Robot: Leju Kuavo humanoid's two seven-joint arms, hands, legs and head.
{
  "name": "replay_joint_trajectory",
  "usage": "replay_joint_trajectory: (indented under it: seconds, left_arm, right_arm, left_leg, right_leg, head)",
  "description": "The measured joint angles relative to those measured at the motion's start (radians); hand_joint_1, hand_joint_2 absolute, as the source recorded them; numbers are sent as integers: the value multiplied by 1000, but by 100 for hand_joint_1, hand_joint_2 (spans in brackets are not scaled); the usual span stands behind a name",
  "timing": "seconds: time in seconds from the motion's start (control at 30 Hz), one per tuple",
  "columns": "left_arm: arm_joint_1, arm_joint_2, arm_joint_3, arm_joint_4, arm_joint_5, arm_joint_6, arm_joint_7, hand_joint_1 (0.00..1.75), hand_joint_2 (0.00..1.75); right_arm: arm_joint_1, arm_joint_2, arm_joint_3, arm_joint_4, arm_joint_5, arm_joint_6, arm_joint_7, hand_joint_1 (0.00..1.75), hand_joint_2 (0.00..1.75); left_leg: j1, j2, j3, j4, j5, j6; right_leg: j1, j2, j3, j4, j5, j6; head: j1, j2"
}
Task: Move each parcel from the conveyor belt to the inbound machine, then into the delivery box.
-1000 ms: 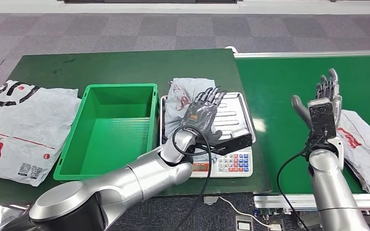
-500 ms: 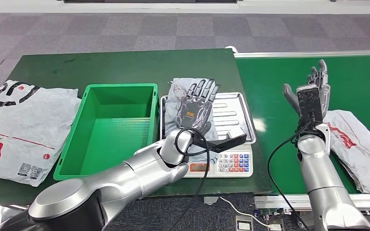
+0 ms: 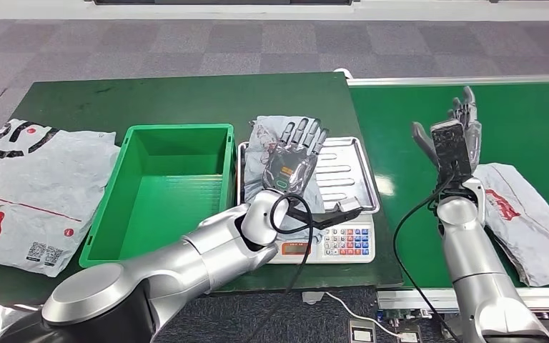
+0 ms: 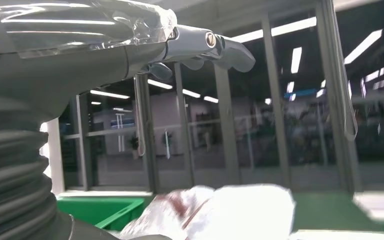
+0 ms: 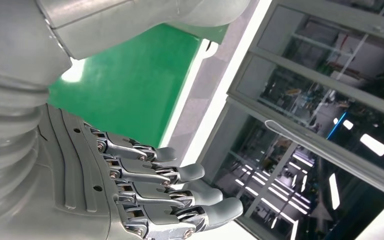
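A crumpled grey parcel [image 3: 263, 136] with red print lies on the steel tray [image 3: 348, 174] of the inbound machine [image 3: 345, 242], a scale with a keypad. My left hand [image 3: 294, 154] hovers over this parcel, open, fingers stretched flat. In the left wrist view the fingers [image 4: 215, 44] reach out above the parcel [image 4: 230, 210] without touching it. A second grey parcel [image 3: 527, 216] lies on the green conveyor belt [image 3: 400, 143] at the right. My right hand [image 3: 457, 135] is raised upright over the belt, left of that parcel, open and holding nothing; its fingers [image 5: 160, 187] are spread.
The green delivery box [image 3: 163, 187] stands just left of the scale. A large flat grey parcel [image 3: 28, 186] lies at the table's far left. A black cable [image 3: 297, 214] loops by my left wrist, another [image 3: 407, 236] hangs from the right arm.
My left hand has slid left over the scale, further onto the parcel. My right hand has moved left and further back, away from the belt parcel.
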Motion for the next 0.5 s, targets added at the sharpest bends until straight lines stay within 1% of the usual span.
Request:
replay_joint_trajectory:
  seconds: [0.2, 0.33, 0.5]
  left_arm:
    - [-6, 2, 1, 28, 33, -33, -26, 0, 175]
    - [-5, 2, 26, 45, 88, -81, -94, 0, 175]
    - [-3, 2, 49, 53, 122, -163, -136, 0, 175]
  right_arm:
    - [-23, 1, 0, 15, 2, 5, 2, 0, 175]
    - [-51, 1, 0, 38, 2, 6, -1, 0, 175]
    - [-66, 1, 0, 55, 4, 6, -7, 0, 175]
  left_leg:
    - [0, 0, 0, 0, 0, 0]
    - [0, 0, 0, 0, 0, 0]
    - [0, -1, 0, 0, 0, 0]
  right_leg:
    - [0, 0, 0, 0, 0, 0]
    - [0, 0, 0, 0, 0, 0]
    - [0, 0, 0, 0, 0, 0]
  head:
    - [0, 0]
    - [0, 0]
    - [0, 0]
